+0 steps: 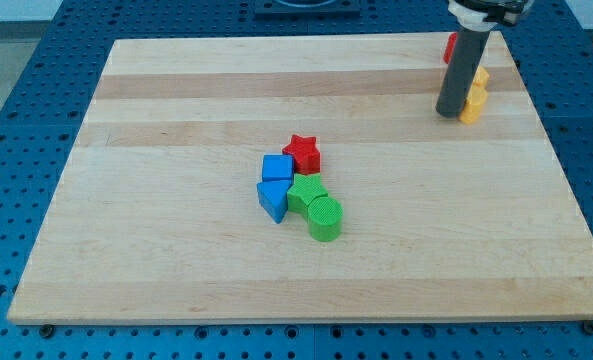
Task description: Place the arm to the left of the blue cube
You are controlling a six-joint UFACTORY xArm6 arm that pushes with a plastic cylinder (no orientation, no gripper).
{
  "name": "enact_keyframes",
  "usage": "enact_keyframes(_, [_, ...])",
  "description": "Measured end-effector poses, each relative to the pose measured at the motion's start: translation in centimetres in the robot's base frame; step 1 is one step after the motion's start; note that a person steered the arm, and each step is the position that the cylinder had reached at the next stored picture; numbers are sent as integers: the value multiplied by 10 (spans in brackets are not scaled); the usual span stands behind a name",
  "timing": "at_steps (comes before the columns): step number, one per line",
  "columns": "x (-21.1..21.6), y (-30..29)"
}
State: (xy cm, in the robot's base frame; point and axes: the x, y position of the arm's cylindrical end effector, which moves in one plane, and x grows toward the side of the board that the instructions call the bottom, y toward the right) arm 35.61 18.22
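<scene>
The blue cube sits near the middle of the wooden board. It touches a red star on its upper right, a blue triangular block below it, and a green star on its lower right. A green cylinder lies just below the green star. My tip is at the view's upper right, far to the right of and above the blue cube, touching the left side of a yellow block.
A red block is partly hidden behind the rod near the board's top right edge. A blue perforated table surrounds the board on all sides.
</scene>
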Motion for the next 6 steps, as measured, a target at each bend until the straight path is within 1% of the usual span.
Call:
enact_keyframes(2, [2,1])
enact_keyframes(3, [2,-11])
enact_keyframes(6, [1,-213])
